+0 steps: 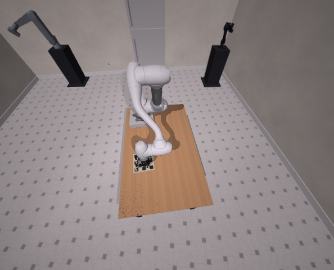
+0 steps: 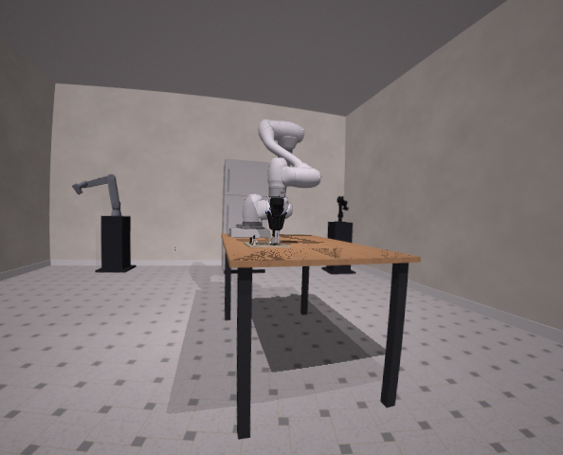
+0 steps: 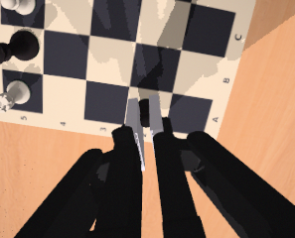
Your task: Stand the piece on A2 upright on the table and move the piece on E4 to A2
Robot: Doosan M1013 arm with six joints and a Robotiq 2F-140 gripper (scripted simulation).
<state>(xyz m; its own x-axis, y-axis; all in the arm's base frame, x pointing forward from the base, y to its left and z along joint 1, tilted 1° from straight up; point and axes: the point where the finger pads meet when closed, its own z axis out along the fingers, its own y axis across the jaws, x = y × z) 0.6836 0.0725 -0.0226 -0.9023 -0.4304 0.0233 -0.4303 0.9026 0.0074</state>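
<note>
Claw [image 3: 145, 134] pinched narrow on dark piece [image 3: 145, 113] at A2, near board [image 3: 68, 123] edge by counter [image 3: 28, 178]. White pieces [image 3: 19, 3] and black pawn [image 3: 15, 47] upright at left. E4 square out of wrist view.

Premises present as a robotics test room: bare beige walls, tiled floor [image 2: 100, 342], and a wooden table [image 2: 350, 254] carrying a white arm [image 1: 145, 116]. Two black pedestals [image 1: 68, 65] stand at the far wall, the left bearing a grey arm [image 1: 33, 21], beside a tall grey cabinet [image 1: 147, 28]
</note>
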